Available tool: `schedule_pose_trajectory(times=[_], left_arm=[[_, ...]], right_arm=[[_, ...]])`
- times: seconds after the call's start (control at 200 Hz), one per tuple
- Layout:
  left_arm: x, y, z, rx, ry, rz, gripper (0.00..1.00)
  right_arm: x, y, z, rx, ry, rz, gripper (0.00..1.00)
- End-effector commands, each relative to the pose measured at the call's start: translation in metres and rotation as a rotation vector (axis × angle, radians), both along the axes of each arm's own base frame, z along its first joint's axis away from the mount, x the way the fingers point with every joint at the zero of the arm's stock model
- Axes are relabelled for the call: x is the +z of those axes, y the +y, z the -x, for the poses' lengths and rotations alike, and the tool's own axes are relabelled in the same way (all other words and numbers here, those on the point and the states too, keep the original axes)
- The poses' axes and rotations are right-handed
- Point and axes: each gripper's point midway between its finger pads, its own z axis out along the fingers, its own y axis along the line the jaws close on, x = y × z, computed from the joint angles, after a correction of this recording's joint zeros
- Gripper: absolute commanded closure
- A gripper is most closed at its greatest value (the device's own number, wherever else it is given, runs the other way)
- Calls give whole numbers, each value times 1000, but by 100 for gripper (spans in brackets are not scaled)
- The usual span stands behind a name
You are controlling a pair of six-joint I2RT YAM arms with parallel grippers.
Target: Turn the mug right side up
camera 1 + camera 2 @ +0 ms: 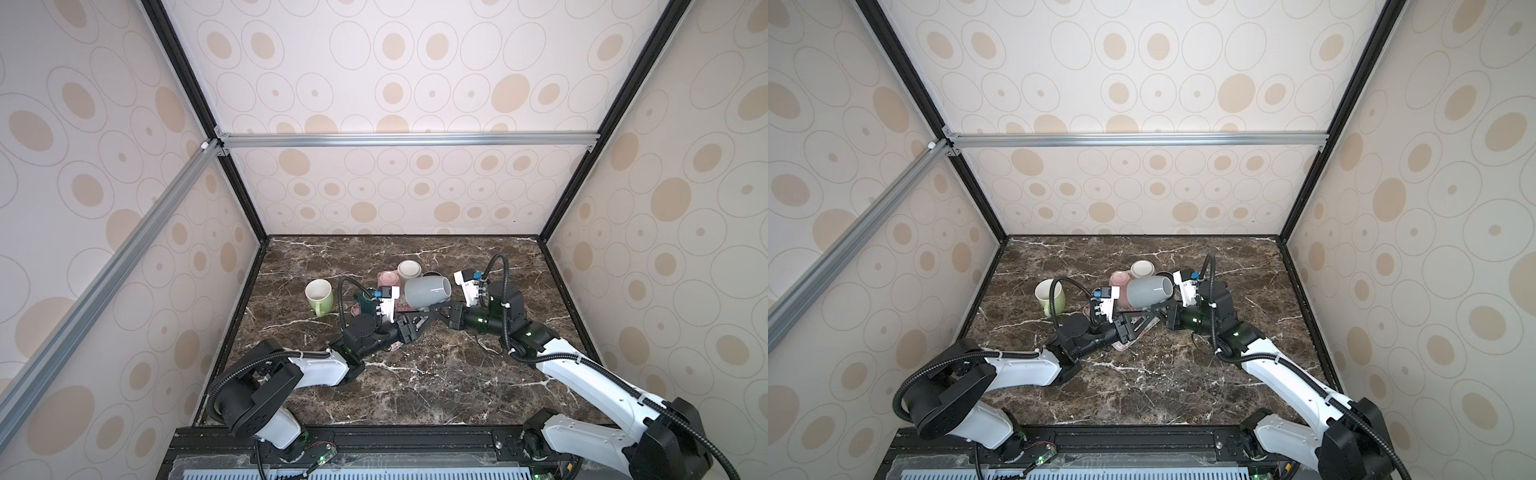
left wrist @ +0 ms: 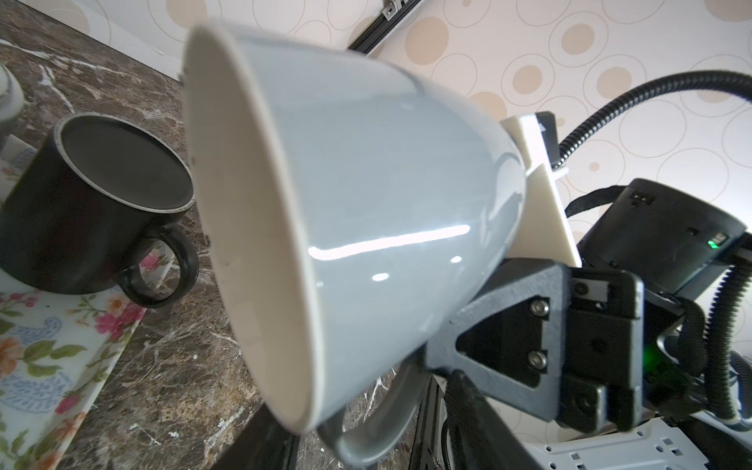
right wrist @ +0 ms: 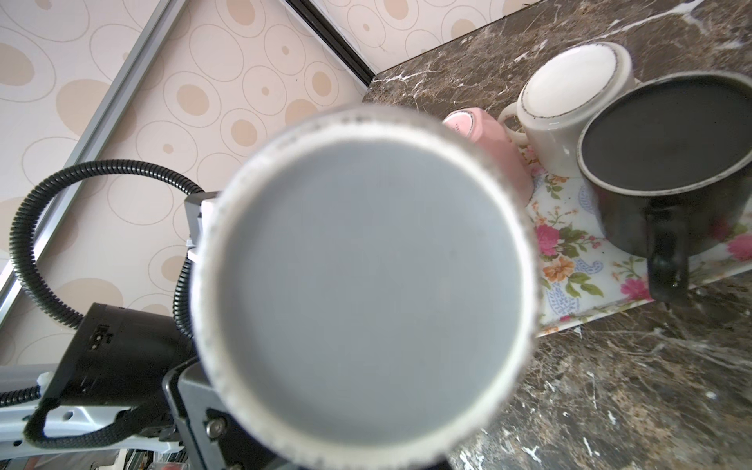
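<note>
Right end effector (image 1: 430, 309) grips grey mug (image 1: 428, 291) sideways near inverted black mug (image 3: 667, 183) on tray (image 3: 578, 280).

Work cell, both top views. The back wall (image 1: 395, 195), the side wall on the left (image 1: 83, 208) and the side wall on the right (image 1: 685, 216) carry cream wallpaper printed with beige ovals inside thin outlined rings. Black corner posts (image 1: 243, 195) mark where the walls meet. A silver aluminium rail (image 1: 407, 139) runs level across the back wall; a second rail (image 1: 108, 270) slants along the left wall and joins it at the corner. The floor of the cell is a dark brown marble-pattern tabletop (image 1: 415, 386) with white veins, bounded in front by a black frame bar (image 1: 374, 436). Lighting is soft and even, with faint shadows
</note>
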Motion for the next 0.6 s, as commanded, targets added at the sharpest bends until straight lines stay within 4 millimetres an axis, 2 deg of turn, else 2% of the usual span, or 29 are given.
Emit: schedule_pose_trajectory(times=[0.0, 0.23, 0.595], left_arm=[[36, -8, 0, -18, -70, 91, 45], [41, -12, -2, -28, -83, 92, 46], [49, -12, -2, -28, -113, 99, 53]], right_arm=[[19, 10, 4, 51, -62, -64, 100], [18, 11, 5, 59, -53, -72, 100], [14, 10, 8, 62, -48, -81, 100]])
